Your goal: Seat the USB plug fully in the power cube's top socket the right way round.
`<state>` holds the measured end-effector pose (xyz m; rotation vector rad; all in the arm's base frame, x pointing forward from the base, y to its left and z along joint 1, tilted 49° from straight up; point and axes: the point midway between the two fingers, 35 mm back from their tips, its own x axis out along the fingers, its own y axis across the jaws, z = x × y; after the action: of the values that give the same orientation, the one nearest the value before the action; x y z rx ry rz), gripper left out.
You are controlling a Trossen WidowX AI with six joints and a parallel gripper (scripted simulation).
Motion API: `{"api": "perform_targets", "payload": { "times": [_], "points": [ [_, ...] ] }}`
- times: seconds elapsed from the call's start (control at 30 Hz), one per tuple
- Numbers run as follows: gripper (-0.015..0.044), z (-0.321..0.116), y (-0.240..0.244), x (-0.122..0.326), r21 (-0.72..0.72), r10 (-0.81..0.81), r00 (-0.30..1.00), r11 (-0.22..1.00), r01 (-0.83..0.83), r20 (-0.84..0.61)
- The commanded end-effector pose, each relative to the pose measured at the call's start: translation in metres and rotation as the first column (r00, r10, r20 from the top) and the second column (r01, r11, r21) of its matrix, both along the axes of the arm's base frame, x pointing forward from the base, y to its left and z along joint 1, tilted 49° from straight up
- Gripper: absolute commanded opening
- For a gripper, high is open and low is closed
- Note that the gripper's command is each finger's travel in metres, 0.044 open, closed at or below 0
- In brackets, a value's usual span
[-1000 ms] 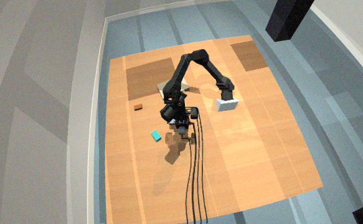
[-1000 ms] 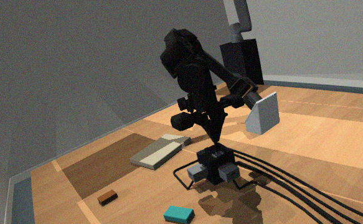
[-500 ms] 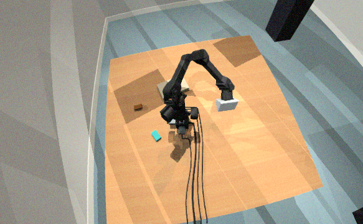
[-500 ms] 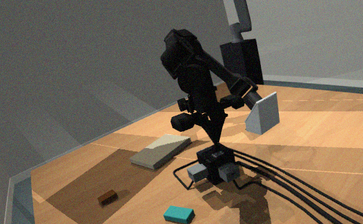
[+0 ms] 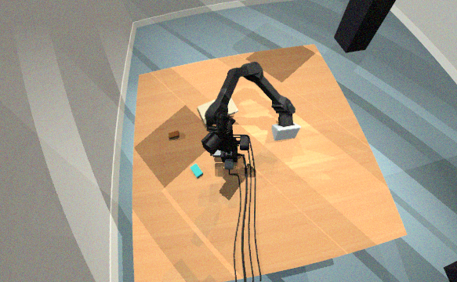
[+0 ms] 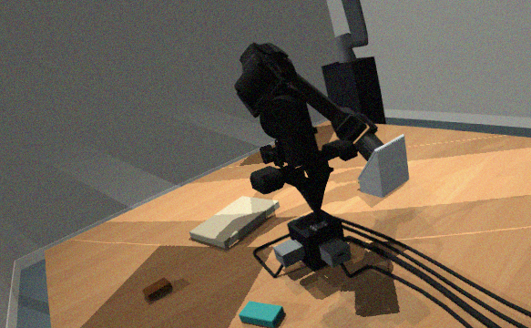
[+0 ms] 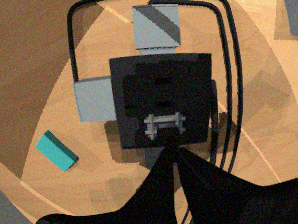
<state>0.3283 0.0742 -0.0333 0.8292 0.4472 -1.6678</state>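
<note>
Pale wood makes the tabletop (image 5: 310,204) (image 6: 465,173), and on it we see the power cube (image 5: 219,160) (image 6: 308,232) (image 7: 165,65), dark, with plugs also in its sides. The fingers (image 5: 229,157) (image 6: 318,210) come down from above, and we judge that they are pinching the USB plug, at the socket in the cube's top; the plug itself is pale grey, but its depth is hard to tell. Probably we hold it there so that it can be pulled, turned and pushed straight. The cube serves as the container: its sockets receive the plugs. The teal block (image 5: 197,171) (image 6: 261,314) (image 7: 56,151) lies near, apart from the cube, so we should swing carefully.
</note>
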Motion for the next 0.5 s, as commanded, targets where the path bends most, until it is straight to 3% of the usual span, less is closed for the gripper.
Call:
{"api": "perform_targets", "payload": {
  "times": [0.0, 0.47],
  "points": [
    [0.0000, -0.0003, -0.0015, 0.0003, -0.001, 0.002, 1.000, 1.000, -0.002, -0.002],
    [0.0000, -0.0014, -0.0027, 0.0002, -0.001, 0.002, 1.000, 1.000, -0.002, -0.002]
  ]
}}
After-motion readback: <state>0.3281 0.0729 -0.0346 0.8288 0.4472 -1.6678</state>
